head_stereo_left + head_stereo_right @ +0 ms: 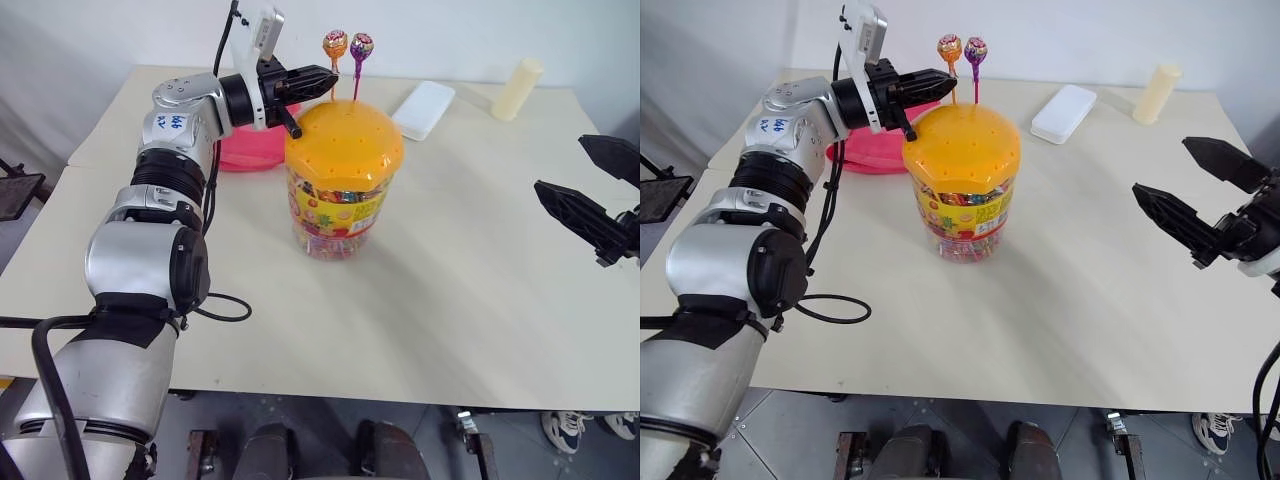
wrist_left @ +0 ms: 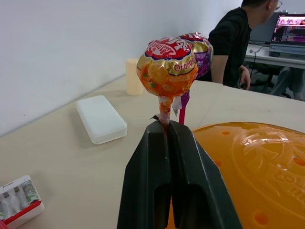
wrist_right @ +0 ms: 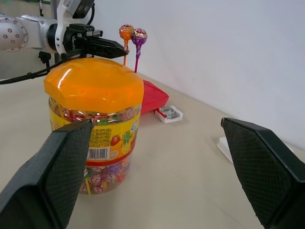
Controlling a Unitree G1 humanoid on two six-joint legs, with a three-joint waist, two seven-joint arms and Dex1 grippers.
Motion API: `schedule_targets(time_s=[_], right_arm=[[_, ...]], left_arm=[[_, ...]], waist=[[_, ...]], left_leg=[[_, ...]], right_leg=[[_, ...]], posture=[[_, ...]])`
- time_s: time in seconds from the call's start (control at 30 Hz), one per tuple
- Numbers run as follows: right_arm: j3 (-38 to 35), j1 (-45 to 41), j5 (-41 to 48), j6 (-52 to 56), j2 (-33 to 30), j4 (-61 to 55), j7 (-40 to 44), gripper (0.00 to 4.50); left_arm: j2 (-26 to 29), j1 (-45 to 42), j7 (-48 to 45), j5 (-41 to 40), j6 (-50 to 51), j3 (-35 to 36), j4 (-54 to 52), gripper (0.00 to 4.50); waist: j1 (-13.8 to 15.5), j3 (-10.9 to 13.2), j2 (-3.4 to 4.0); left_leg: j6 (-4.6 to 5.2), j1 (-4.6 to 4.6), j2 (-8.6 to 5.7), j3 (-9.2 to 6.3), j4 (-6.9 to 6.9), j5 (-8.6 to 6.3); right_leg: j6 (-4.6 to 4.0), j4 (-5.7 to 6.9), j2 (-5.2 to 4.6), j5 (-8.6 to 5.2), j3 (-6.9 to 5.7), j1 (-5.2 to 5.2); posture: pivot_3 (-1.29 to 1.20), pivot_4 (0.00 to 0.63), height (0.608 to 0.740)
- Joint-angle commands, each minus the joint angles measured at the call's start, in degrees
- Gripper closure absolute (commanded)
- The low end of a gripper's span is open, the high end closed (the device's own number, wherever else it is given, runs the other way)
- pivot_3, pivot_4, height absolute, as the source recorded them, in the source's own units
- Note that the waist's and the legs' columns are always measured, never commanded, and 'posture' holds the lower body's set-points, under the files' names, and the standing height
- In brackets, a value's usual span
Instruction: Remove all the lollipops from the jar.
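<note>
Jar (image 1: pixel 340 190) stands upright at centre of the cream counter (image 1: pixel 450 300), domed orange lid on, wrapped candies showing through the clear wall. Two lollipops rise from holes at the far edge of the lid, upper centre of the head views: the orange lollipop (image 1: pixel 334 44) and, just beside it on the right, the purple lollipop (image 1: pixel 361 46). Left end effector (image 1: pixel 330 76) reaches in from upper left, level over the lid's back rim, its black fingers (image 2: pixel 157 162) pressed together on the orange lollipop's stick just under the candy head. The purple stick stands directly behind that grip, nearly touching. Right end effector (image 1: pixel 1200 205) hangs at the right edge, well apart from the jar, jaws spread wide, nothing in them. Around: pink pouch (image 1: pixel 245 150) behind the left arm, white flat box (image 1: pixel 424 108) and pale yellow cylinder (image 1: pixel 517 88) at upper right, small battery pack (image 2: pixel 19 198) on the counter. A seated person (image 2: pixel 238 43) beyond the counter.
</note>
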Motion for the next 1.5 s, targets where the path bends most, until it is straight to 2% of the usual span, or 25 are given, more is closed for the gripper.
schedule_targets(time_s=[0.03,0.37,0.53,0.7,0.83,0.93,1.03,1.23,1.33,1.5], right_arm=[[-2.99,-0.16,0.88,-1.27,-0.55,-1.79,-0.56,0.00],[-1.58,-1.32,1.35,-0.72,-1.81,-0.36,1.17,0.00],[1.03,-4.18,1.13,-0.56,-3.09,2.76,4.83,0.00],[4.81,-7.19,0.90,-0.01,-4.72,6.16,9.74,0.00],[7.13,-9.17,0.37,0.14,-5.25,8.26,11.93,0.00],[10.26,-11.72,0.10,0.20,-4.63,10.52,13.79,0.00],[13.82,-15.87,-0.20,0.62,-3.54,13.89,14.67,0.00],[18.13,-19.98,-2.23,-0.15,-1.82,17.76,16.79,0.00],[19.41,-21.62,-3.44,-0.51,-1.38,19.46,17.72,0.00],[20.66,-24.04,-4.95,-0.84,-0.59,21.73,18.91,0.00]], left_arm=[[0.59,-3.36,1.24,-0.78,-1.60,1.11,-0.68,4.47],[5.23,-8.76,9.74,-2.56,2.44,5.16,-1.97,4.47],[9.96,-4.92,9.52,-1.18,12.69,2.34,-8.23,4.47],[16.06,9.03,11.17,-1.59,29.34,0.54,-29.01,4.47],[19.47,20.47,14.42,-3.40,43.75,1.76,-47.11,4.47],[21.92,33.88,18.96,-4.60,57.16,6.59,-63.84,4.47],[20.69,43.64,23.35,-5.93,67.22,11.87,-75.14,4.47],[17.47,54.39,31.06,-4.98,81.72,16.30,-85.88,4.47],[19.18,58.39,32.36,-5.45,87.37,15.87,-89.75,4.47],[23.05,62.57,33.22,-6.33,88.16,15.42,-90.10,4.47]], waist=[[-0.05,0.00,0.00],[-0.25,-0.01,0.01],[-0.33,-0.01,0.02],[-0.99,-0.03,0.05],[-1.43,-0.02,0.04],[-1.75,-0.03,0.06],[-1.76,-0.03,0.05],[-0.60,-0.05,0.02],[-0.08,-0.05,0.02],[-0.14,-0.05,0.02]], left_leg=[[0.00,0.00,0.00,0.00,0.00,0.00],[0.00,-0.02,0.01,0.00,0.00,0.00],[0.00,-0.02,0.01,0.00,0.03,0.00],[0.00,0.01,0.04,-0.02,0.04,0.00],[0.01,-0.07,0.04,-0.15,0.12,-0.01],[0.06,-0.09,0.05,-0.19,0.23,-0.04],[0.06,-0.06,0.10,-0.18,0.24,-0.04],[0.05,-0.10,0.10,-0.25,0.44,-0.05],[0.05,-0.11,0.10,-0.23,0.45,-0.06],[0.03,-0.09,0.11,-0.21,0.44,-0.07]], right_leg=[[0.00,0.00,0.00,0.00,0.00,0.00],[0.00,0.02,0.00,0.00,0.02,-0.04],[0.00,0.04,0.00,0.00,0.03,-0.05],[0.00,0.08,0.02,0.00,0.03,-0.05],[0.00,0.11,0.02,0.00,0.04,-0.04],[0.01,0.12,0.01,0.01,0.11,-0.02],[0.01,0.15,0.04,0.01,0.14,-0.02],[0.01,0.19,0.01,0.01,0.18,0.07],[0.01,0.19,0.01,0.01,0.19,0.07],[0.01,0.19,0.02,0.01,0.21,0.06]], posture=[[0.00,0.150,0.740],[0.00,0.150,0.740],[0.00,0.150,0.740],[0.00,0.150,0.740],[0.00,0.150,0.740],[0.00,0.150,0.740],[0.00,0.150,0.740],[0.00,0.150,0.740],[0.00,0.150,0.740],[0.00,0.150,0.740]])
